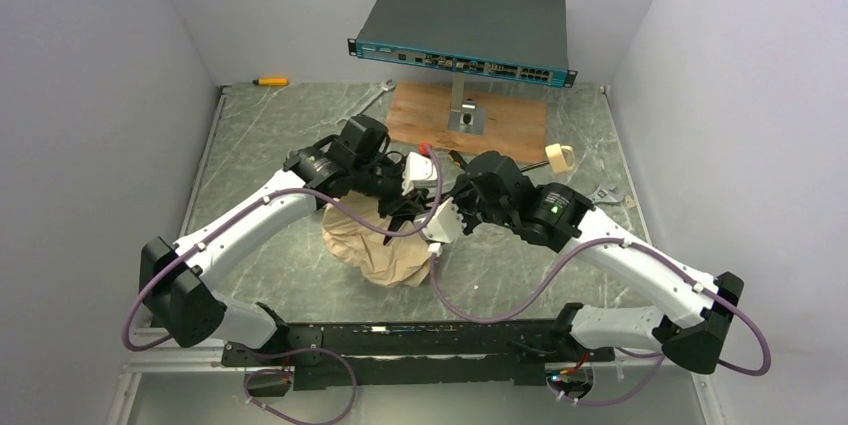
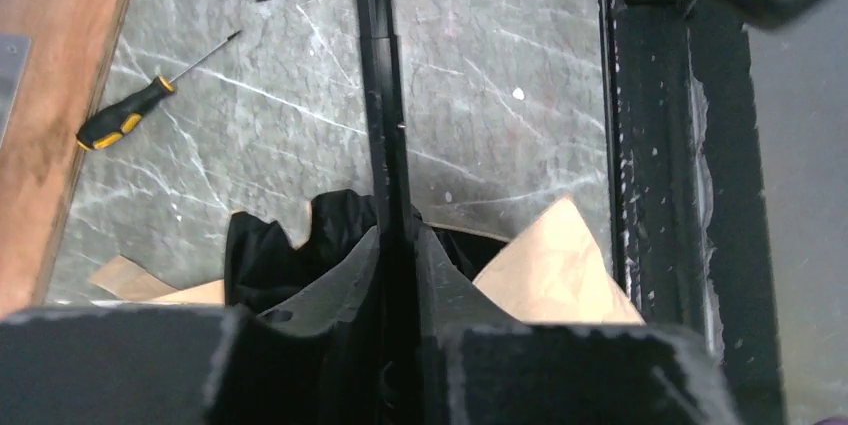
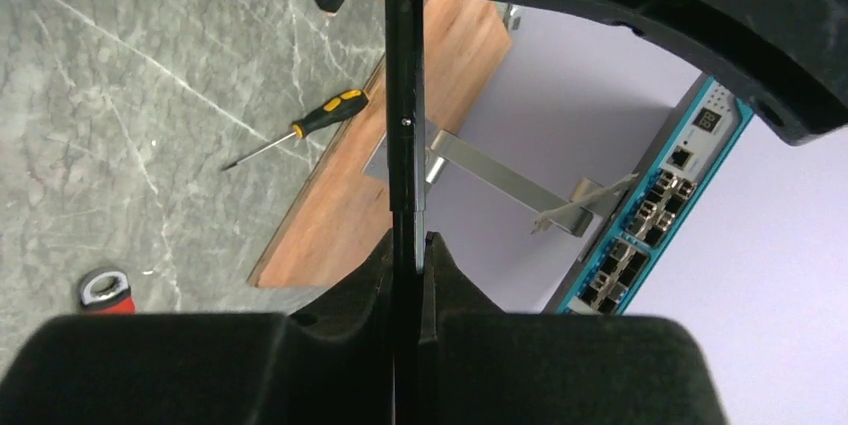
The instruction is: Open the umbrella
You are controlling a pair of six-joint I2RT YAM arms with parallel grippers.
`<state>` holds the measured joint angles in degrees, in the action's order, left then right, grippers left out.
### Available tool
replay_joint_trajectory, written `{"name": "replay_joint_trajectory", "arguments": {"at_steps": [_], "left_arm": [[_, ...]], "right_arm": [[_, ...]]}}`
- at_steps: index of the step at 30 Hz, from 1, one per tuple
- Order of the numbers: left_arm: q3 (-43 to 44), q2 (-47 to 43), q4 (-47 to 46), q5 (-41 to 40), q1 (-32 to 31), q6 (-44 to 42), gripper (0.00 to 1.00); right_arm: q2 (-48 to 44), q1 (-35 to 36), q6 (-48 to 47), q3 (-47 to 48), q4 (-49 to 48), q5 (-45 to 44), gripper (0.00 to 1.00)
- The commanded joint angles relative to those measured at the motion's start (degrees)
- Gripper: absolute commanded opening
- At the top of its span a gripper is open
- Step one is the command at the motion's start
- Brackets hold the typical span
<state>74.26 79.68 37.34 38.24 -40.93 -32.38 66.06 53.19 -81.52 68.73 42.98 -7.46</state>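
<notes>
Grey marbled stone is covering the desk [image 1: 270, 135], white walls are closing it in, and a network box [image 1: 465, 30] is standing above a wooden board [image 1: 500, 120] at the back. The umbrella [image 1: 375, 245] is being held up above the middle of the desk. Its beige cloth is hanging crumpled beneath the two wrists, with black lining showing in the left wrist view. Its thin black shaft [image 2: 380, 95] is running up between the fingers of both claws. The left claw [image 2: 398, 237] is pinching the shaft narrowly, just above the cloth. The right claw [image 3: 408, 245] is clamping the shaft too, equally narrow. A yellow-handled screwdriver [image 2: 125, 115] is lying on the desk, well apart from the cloth.

By the look of it, the two-handed hold on the shaft is being settled and the cloth is not yet spreading. The next move is probably calling for one claw to anchor the shaft while the other slides along it, driving the ribs outward. That push needs to run in line with the thin rod, so it is neither bending nor slipping free.
</notes>
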Motion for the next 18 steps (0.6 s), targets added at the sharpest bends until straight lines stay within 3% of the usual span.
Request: {"name": "replay_joint_trajectory", "arguments": {"at_steps": [1,2,3,4,5,7,12,15,18], "left_arm": [[0.6,0.5,-2.5,-1.2,-0.2,3.2,0.04],[0.3,0.3,-3.3,-1.2,-0.2,3.8,0.00],[-0.1,0.0,-4.0,-1.1,-0.3,4.7,0.00],[-0.4,-0.5,-5.1,-1.2,-0.2,5.6,0.00],[-0.8,-0.7,-6.3,-1.4,0.0,6.9,0.00],[-0.8,-1.3,-8.0,-0.1,0.9,9.9,0.00],[-1.9,-3.9,-19.2,6.0,6.1,20.9,0.00],[-6.5,-7.6,-31.4,8.5,9.8,28.9,0.00],[-9.9,-10.2,-39.3,7.2,11.8,34.8,0.00]], "right_arm": [[-4.5,0.7,-0.2,-0.5,-8.0,0.2,0.00],[-5.2,0.8,0.3,-1.3,-9.2,0.1,0.07],[-6.0,0.9,1.7,-2.0,-11.0,0.2,0.32],[-6.7,1.1,5.0,-2.2,-13.3,0.7,0.68],[-7.4,1.3,9.5,-1.3,-14.9,1.9,0.90],[-8.2,1.4,21.7,2.3,-13.1,6.4,0.95],[-13.9,-0.7,48.1,0.0,-15.0,17.2,0.95],[-15.1,-6.1,59.7,-1.2,-16.6,20.6,0.91],[-15.9,-7.9,64.4,-2.6,-20.0,23.8,0.89]]}}
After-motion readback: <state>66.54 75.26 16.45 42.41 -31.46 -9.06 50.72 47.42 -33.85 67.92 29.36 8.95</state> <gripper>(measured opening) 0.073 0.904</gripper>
